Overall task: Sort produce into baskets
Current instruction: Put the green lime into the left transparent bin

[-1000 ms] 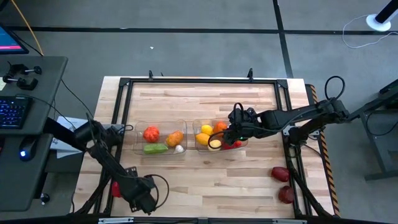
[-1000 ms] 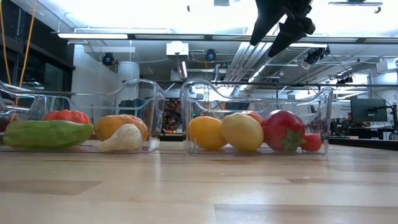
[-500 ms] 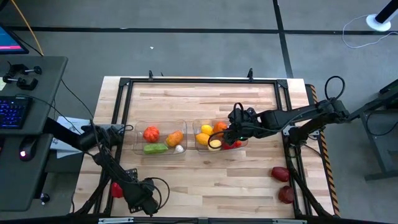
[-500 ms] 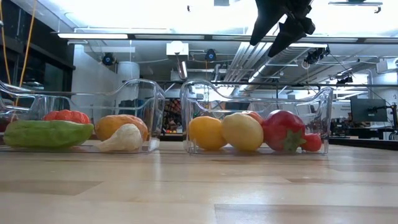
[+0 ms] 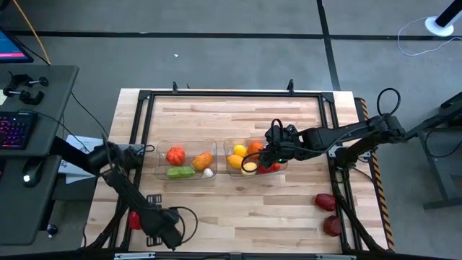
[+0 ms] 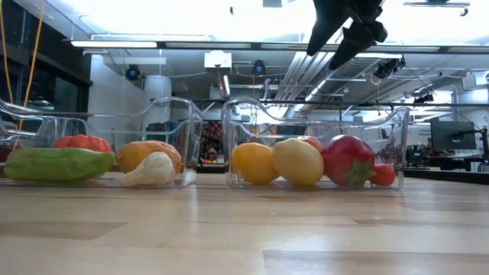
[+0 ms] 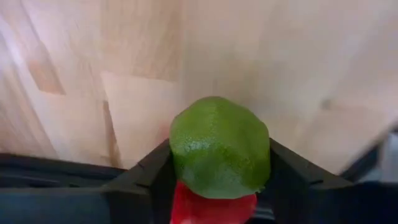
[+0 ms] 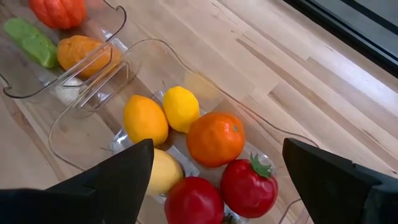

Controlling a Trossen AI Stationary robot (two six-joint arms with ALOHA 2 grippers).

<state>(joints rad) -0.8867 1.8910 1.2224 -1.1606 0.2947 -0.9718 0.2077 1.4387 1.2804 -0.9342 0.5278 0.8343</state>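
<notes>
You will find no readable text, label, brand, number or sign in any of these views. The monitor screen beyond the bench's left edge glows red and blue, but nothing on it can be made out. The keyboard below that screen shows only lit keys, with no legible characters. The screens in the room behind the bench are too small to read.

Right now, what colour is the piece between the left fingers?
Green, clearest in the left wrist view.
</notes>
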